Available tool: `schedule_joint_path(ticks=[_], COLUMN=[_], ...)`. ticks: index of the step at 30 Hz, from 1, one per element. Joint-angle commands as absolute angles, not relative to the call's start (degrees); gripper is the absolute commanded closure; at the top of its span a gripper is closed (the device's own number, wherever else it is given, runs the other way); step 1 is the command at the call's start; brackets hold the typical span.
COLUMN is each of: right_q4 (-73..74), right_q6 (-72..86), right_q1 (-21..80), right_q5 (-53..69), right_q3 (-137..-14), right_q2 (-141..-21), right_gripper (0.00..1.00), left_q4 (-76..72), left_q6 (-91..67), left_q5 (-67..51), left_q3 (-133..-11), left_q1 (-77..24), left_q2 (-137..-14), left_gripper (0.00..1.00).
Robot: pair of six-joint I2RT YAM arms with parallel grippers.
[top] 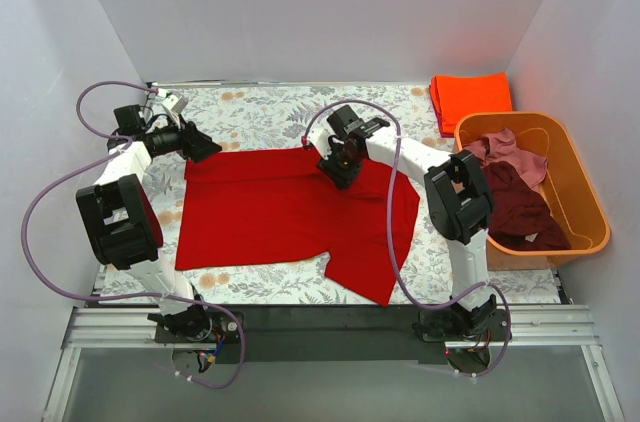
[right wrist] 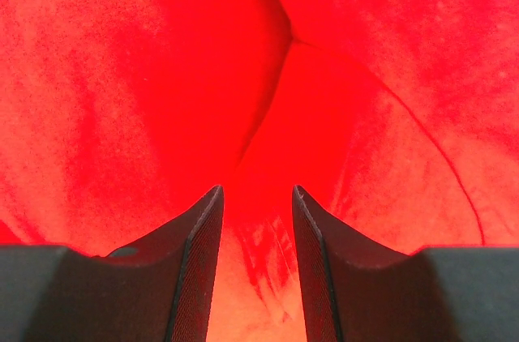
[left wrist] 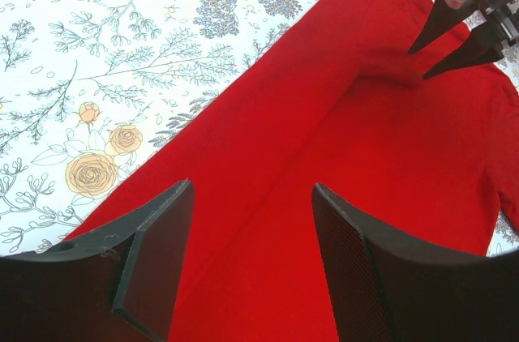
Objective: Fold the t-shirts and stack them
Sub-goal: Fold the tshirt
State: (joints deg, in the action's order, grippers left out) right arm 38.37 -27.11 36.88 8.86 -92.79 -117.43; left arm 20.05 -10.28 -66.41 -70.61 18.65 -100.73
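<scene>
A bright red t-shirt [top: 280,217] lies spread on the flowered table, with one sleeve hanging toward the front right. My left gripper [top: 210,150] hovers open over the shirt's far left corner, with red cloth [left wrist: 268,147] below its fingers [left wrist: 252,185]. My right gripper [top: 337,175] points down onto the shirt's right half, well in from the far edge. Its jaws stand open [right wrist: 257,188] over a small pucker of the red cloth [right wrist: 276,115]; this gripper [left wrist: 423,62] also shows in the left wrist view. A folded orange-red t-shirt [top: 470,97] lies at the far right.
An orange plastic tub [top: 580,192] stands at the right edge, holding a dusty pink shirt [top: 510,152] and a maroon shirt [top: 520,207]. White walls close in the table on three sides. Purple cables loop from both arms.
</scene>
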Motion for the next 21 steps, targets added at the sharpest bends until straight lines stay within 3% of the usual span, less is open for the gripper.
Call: schedule_joint_path(ticks=[1,8,13,21], right_q4=[39.90,39.90,40.34,43.41], right_q6=[-26.54,-26.81,-26.89,-29.96], right_q1=[37.18,37.27,37.09,32.62], right_q5=[9.58,8.35,8.87,10.72], right_q3=[-94.83,-95.10,-96.06,-102.56], right_q2=[-119.87,-121.90,-120.68,-121.36], right_gripper=[0.55,0.59,0.84,0.91], left_q4=[19.34,19.77,19.86,20.04], left_q6=[-9.41,-8.17,-8.09,-8.26], left_q5=[-67.06,-66.80,-66.97,-67.94], left_q3=[-70.49,-70.58,-71.02,-72.07], left_q1=[18.72,18.72,18.72,18.72], left_q2=[-96.77,-96.68,-97.03,-98.26], left_gripper=[0.41,0.41,0.41,0.41])
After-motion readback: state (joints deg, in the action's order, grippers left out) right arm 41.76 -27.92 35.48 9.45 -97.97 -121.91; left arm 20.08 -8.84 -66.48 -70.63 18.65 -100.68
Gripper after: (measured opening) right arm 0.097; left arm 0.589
